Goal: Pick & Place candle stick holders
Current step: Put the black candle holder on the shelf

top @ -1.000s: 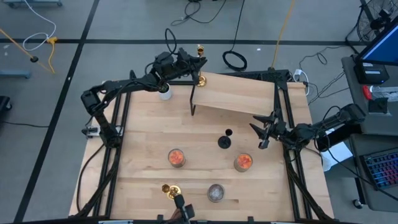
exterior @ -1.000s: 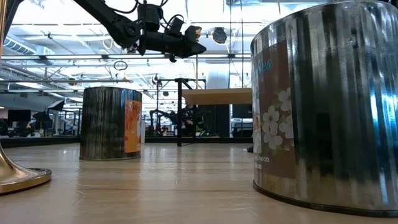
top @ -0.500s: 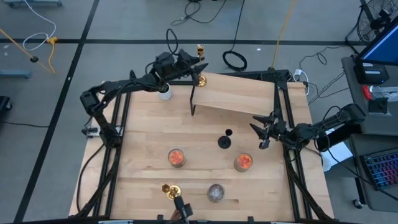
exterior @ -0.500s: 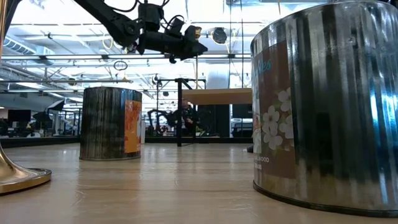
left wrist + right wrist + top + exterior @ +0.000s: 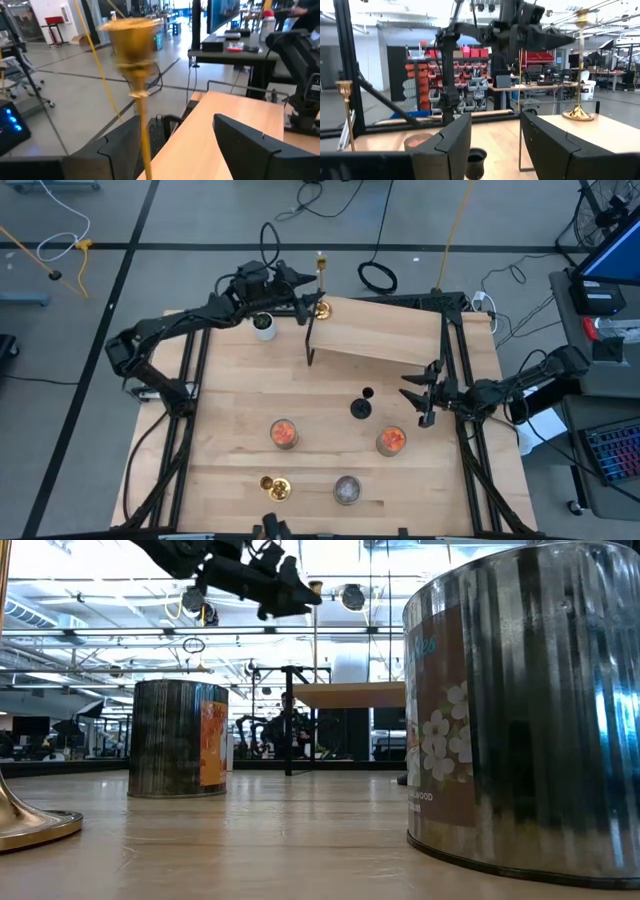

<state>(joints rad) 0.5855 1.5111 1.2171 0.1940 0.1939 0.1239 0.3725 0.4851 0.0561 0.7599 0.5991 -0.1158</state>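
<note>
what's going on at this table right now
The left gripper is open around a gold holder that stands on the corner of the raised wooden shelf. The right gripper hovers open near the shelf's other end. The second gold holder, the black holder and three jars sit on the table below.

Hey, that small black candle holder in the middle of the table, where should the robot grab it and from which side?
Probably the narrow stem of the black holder, just under its cup, coming in level from the right, where the open right gripper faces it. It stands upright with free space on that side; the orange-red jar sits apart from it.
</note>
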